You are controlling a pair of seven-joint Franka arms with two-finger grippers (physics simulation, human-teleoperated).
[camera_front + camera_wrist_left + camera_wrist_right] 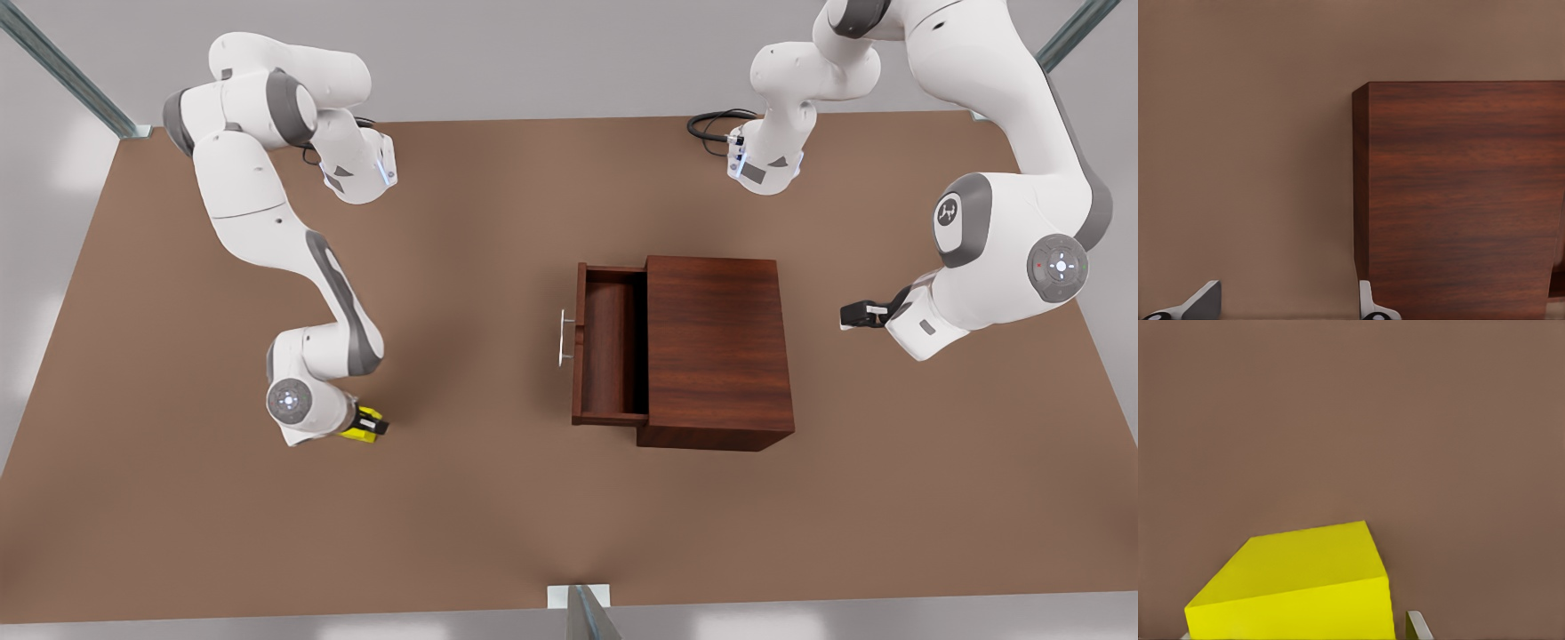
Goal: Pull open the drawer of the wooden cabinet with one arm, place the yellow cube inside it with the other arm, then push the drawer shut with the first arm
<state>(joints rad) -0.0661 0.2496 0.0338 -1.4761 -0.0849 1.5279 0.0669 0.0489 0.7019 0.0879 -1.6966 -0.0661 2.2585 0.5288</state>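
Yellow cube between open fingers of right end effector, arm bent low, left end effector spread wide beside wooden cabinet

My right gripper hangs low at the front view's left, elbow bent, fingers open around the yellow cube. My left gripper — fingers spread apart — waits at the front view's right.
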